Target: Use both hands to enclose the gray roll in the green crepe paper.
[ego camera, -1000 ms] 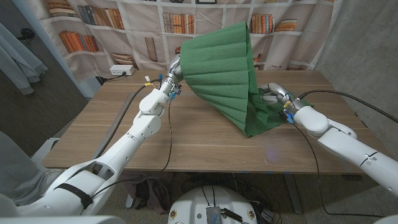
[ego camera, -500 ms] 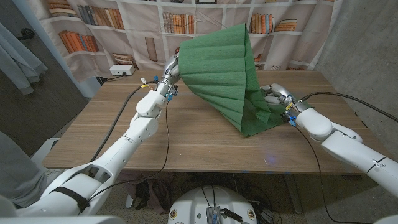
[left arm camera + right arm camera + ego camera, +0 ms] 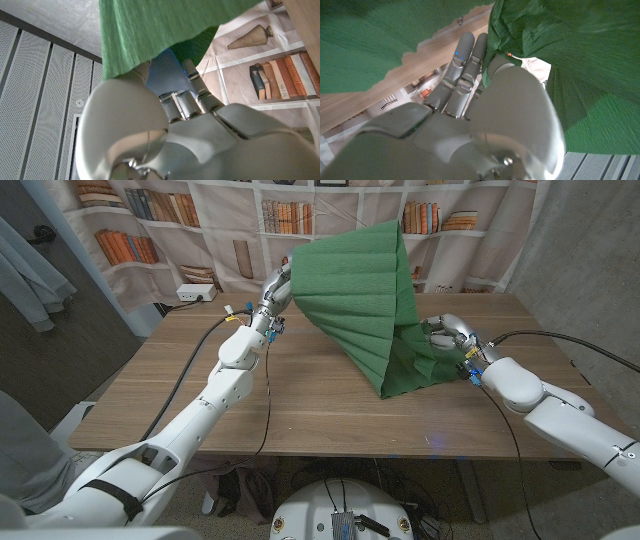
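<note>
Green crepe paper (image 3: 360, 300) hangs in mid-air as a wide pleated fan over the far half of the wooden table (image 3: 200, 380), one corner lifted high, the opposite end bunched low near the table's right edge.

Left hand (image 3: 277, 287): raised above the table's far side, gripping the paper's upper left edge. In the left wrist view the green paper (image 3: 165, 30) drapes over the thumb side with fingers (image 3: 192, 75) reaching up behind it; reads as a pinch hold.

Right hand (image 3: 445, 335): well above the table, at the right end of the sheet. In the right wrist view the paper (image 3: 560, 60) is folded over the thumb with fingers (image 3: 465, 55) extended beneath; it holds that gathered end.

Gray roll: not visible in the head view. A small pale patch (image 3: 535, 65) shows between the folds in the right wrist view, beside the right hand; cannot tell whether that is the roll. If the roll is on the table, it is likely hidden under or behind the hanging sheet.

Progress, as a judgement: both hands have the paper and it is spread and lifted, so the grasp stage looks done. Enclosure is not done; the sheet is only partly wrapped around a blue-gray thing at the left hand. Left to do: bring the raised edge down and over toward the right hand, and close the paper around the roll.
</note>
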Robot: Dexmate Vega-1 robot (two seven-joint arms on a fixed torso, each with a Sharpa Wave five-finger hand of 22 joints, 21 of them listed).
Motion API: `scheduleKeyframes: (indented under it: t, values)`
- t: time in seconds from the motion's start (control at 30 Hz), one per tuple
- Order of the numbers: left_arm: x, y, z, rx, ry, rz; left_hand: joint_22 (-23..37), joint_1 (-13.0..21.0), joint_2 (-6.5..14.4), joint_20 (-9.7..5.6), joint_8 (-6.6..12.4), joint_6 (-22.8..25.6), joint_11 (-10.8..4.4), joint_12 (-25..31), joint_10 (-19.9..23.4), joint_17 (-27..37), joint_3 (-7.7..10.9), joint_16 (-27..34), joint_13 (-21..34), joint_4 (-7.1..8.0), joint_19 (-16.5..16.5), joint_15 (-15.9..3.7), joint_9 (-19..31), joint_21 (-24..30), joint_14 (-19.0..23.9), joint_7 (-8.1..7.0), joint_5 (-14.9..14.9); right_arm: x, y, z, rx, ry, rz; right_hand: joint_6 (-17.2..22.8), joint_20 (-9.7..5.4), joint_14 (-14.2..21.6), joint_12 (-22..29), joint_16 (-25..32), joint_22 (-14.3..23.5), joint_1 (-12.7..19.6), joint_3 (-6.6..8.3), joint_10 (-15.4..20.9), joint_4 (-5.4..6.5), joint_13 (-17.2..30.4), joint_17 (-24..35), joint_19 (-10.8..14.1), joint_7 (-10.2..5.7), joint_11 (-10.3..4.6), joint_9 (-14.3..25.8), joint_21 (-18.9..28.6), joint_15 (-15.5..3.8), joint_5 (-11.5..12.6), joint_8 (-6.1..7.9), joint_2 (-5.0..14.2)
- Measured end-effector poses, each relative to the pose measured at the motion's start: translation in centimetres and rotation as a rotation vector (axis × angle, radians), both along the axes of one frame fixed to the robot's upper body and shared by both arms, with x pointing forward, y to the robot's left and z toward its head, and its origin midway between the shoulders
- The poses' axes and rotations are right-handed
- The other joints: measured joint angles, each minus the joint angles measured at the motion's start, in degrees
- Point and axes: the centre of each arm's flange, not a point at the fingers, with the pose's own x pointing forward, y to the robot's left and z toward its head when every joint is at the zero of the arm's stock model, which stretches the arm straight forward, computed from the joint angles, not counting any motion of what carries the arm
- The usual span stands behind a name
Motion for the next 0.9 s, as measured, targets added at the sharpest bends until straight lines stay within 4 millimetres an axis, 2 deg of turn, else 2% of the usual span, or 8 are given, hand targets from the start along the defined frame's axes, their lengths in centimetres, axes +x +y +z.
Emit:
scheduleKeyframes:
  t: [0.17, 0.2, 0.3, 0.53, 0.8, 0.9]
  values:
    - [0.3, -0.2, -0.1, 0.004, 0.006, 0.01, 0.0, 0.0, 0.0, 0.0, 0.0, 0.0, -0.05, 0.0, 0.1, 0.0, 0.0, 0.0, 0.0, 0.0, 0.0, 0.0, 0.3, 0.0, 0.0, 0.0, 0.0, 0.0, -0.1, 0.0, 0.004, -0.002, -0.003, 0.0, 0.0, 0.0, 0.0, 0.0, 0.0, 0.0, 0.0, 0.0, 0.0, 0.0, 0.2, 0.0, 0.0, 0.0, 0.0, 0.2, 0.0, 0.0, 0.0, 0.0]
    - [0.3, -0.2, -0.1, 0.004, 0.006, 0.01, 0.0, 0.0, 0.0, 0.0, 0.09, 0.0, -0.05, 0.0, 0.1, 0.0, 0.0, 0.0, 0.0, 0.0, 0.0, 0.0, 0.3, 0.0, 0.0, 0.0, 0.0, -0.9, -0.1, 0.3, -0.003, -0.012, 0.0, 0.0, 0.0, 0.0, 0.0, 0.0, 0.0, 0.0, 0.0, 0.0, 0.0, 0.0, 0.2, 0.0, 0.0, 0.0, 0.0, 0.2, 0.0, 0.0, 0.0, 0.0]
    - [0.6, -0.4, -0.3, 0.007, 0.013, 0.017, 0.0, 0.0, 0.0, 0.0, 0.45, 0.0, -0.05, 0.0, 0.1, 0.0, 0.0, 0.0, 0.0, 0.0, 0.0, 0.0, 0.3, 0.0, 0.0, 0.0, 0.0, -1.5, -0.1, 0.5, -0.007, -0.02, 0.001, 0.0, 0.0, 0.0, 0.0, 0.0, 0.0, 0.0, 0.0, 0.0, 0.0, 0.0, 0.2, 0.0, 0.0, 0.0, 0.0, 0.4, -0.02, 0.0, 0.0, -0.01]
    - [1.1, -1.0, -0.7, 0.029, 0.024, 0.027, 0.0, 0.0, 0.0, 0.01, 0.45, 0.0, -0.05, 0.0, 0.1, 0.0, -0.01, 0.1, 0.3, -0.01, 0.0, 0.0, 0.3, 0.0, 0.0, -0.01, 0.0, -1.9, 0.0, 0.8, -0.027, -0.02, -0.008, 0.0, 0.0, 0.4, -0.1, 0.0, -0.3, 0.0, -0.16, 0.4, -0.16, 0.0, 0.2, 0.0, 0.0, -0.02, 0.0, 0.4, -0.04, 0.0, 0.0, -0.01]
    - [1.7, -2.1, -1.3, 0.113, 0.031, 0.068, 0.0, 0.0, 0.0, 0.01, 0.44, 0.0, -0.04, 0.0, 0.1, 0.0, -0.01, 0.3, 0.3, -0.01, 0.0, 0.0, 0.4, 0.2, 0.0, -0.01, 0.0, -3.0, 0.9, 3.0, -0.106, -0.045, -0.009, 0.2, 0.0, 0.5, -0.3, -0.2, -0.3, 0.0, -0.16, 0.4, -0.16, 0.0, 0.1, 0.0, 0.21, -0.02, 0.0, 0.9, -0.11, 0.0, 0.0, -0.01]
    - [1.9, -2.5, -1.5, 0.137, 0.036, 0.073, 0.0, 0.0, 0.0, 0.01, 0.44, -0.1, -0.04, 0.0, 0.1, 0.2, -0.01, 0.3, 0.3, -0.01, 0.0, 0.0, 0.5, 0.2, 0.0, -0.08, 0.0, -2.8, 0.8, 2.7, -0.122, -0.028, -0.022, 0.2, 0.0, 0.9, -0.3, -0.4, -0.3, 0.0, -0.16, 0.4, -0.16, 0.0, 0.0, 0.0, 0.21, -0.02, 0.0, 0.9, -0.27, 0.0, 0.0, -0.02]
